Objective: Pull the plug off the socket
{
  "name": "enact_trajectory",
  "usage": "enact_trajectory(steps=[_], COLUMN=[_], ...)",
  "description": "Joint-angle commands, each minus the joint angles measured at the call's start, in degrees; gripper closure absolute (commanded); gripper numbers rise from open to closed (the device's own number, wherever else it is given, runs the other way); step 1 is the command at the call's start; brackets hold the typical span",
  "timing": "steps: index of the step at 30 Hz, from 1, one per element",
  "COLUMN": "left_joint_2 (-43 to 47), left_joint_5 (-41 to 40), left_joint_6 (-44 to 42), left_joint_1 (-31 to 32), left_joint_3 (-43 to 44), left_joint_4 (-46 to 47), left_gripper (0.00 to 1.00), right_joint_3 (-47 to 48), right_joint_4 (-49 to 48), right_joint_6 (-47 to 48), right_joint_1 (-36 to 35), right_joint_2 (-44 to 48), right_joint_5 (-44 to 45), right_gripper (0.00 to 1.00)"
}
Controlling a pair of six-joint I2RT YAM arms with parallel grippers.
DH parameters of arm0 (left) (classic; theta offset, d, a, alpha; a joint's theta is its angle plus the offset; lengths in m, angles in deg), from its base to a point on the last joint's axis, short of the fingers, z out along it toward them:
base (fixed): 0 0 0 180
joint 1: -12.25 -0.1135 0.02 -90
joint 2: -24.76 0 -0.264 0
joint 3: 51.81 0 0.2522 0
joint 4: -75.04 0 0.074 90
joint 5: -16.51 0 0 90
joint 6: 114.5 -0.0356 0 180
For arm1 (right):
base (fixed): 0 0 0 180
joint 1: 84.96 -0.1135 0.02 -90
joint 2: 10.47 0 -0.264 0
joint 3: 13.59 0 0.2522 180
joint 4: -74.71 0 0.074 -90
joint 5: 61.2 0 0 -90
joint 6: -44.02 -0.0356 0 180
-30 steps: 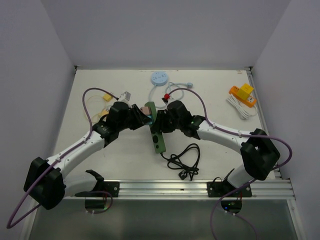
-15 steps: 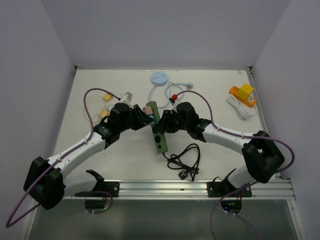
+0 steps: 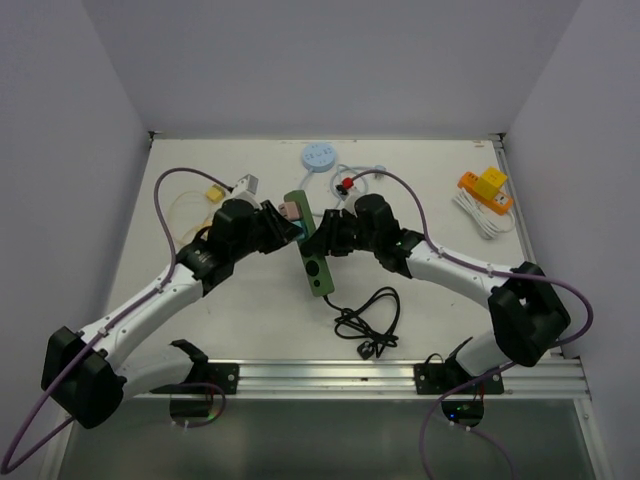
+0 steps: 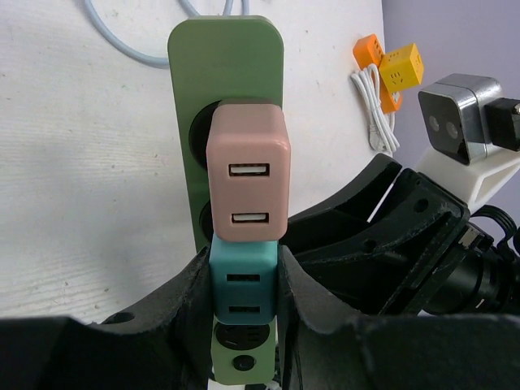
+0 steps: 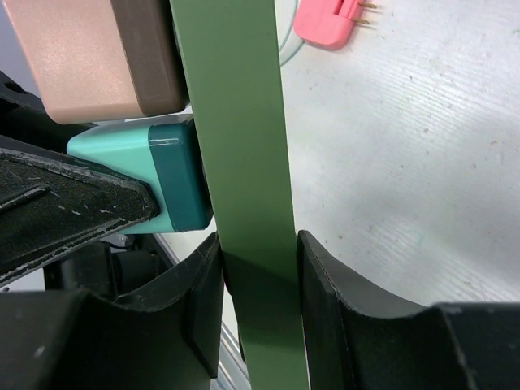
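Note:
A green power strip is held tilted above the table's middle; it also shows in the left wrist view and the right wrist view. A pink plug and a teal plug sit in its sockets. My left gripper is shut on the teal plug. My right gripper is shut on the strip's broad faces. In the top view the left gripper and right gripper meet at the strip.
The strip's black cord coils near the front rail. A round blue hub, a red plug on a pale cable, an orange and yellow adapter with white cord, and yellow plugs lie at the back.
Both grippers have moved up, carrying the strip with them. The plugs remain seated.

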Motion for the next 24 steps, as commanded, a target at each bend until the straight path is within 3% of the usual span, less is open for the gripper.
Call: enact_trajectory(steps=[1, 11, 18, 24], left_joint_2=[6.1, 5.5, -0.1, -2.9], left_joint_5=[-8.0, -9.4, -3.1, -3.0], left_joint_6=[-3.7, -4.0, -2.6, -2.9], left_joint_1=[-1.0, -1.1, -0.5, 0.5], left_joint_3=[6.6, 12.1, 12.7, 16.7], left_joint_4=[-7.5, -13.5, -10.6, -9.4], left_gripper=[1.0, 1.0, 1.0, 1.0], right_joint_3=[-0.5, 1.4, 8.9, 11.9], right_joint_4=[11.6, 14.2, 15.8, 18.0], right_joint_6=[0.6, -0.4, -1.6, -2.9], right_joint_1=[7.6, 7.6, 5.6, 3.7], right_joint_2=[-2.3, -4.5, -8.4, -13.6], right_joint_5=[21.7, 23.6, 23.5, 26.7], right_gripper=[1.0, 1.0, 1.0, 1.0])
